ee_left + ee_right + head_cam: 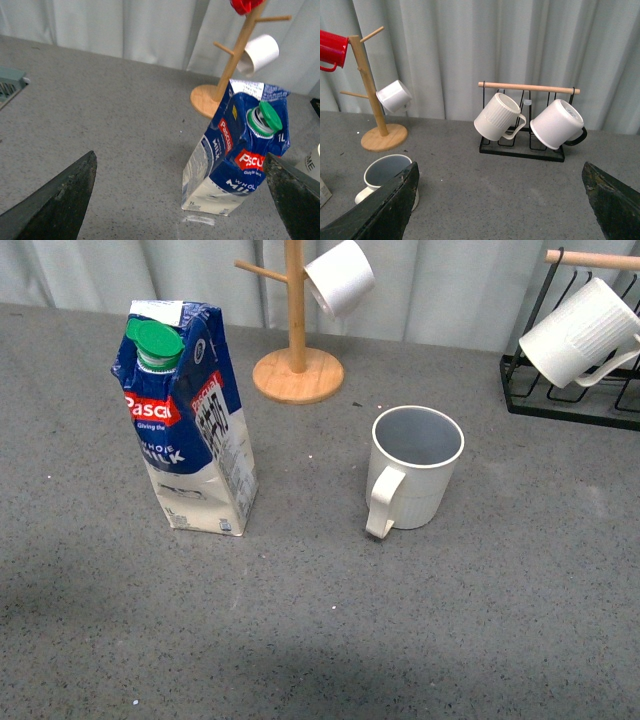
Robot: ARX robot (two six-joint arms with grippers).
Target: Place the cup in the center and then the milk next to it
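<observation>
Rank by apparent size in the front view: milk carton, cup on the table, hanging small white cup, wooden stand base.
1. Milk carton, clearly largest.
2. Cup.
3. Small white cup and wooden base look alike; both sit farther back, so unranked.

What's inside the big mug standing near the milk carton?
Nothing visible: the cup shows only a pale grey inner wall. Its near wall covers the bottom, so that part cannot be seen.
</observation>
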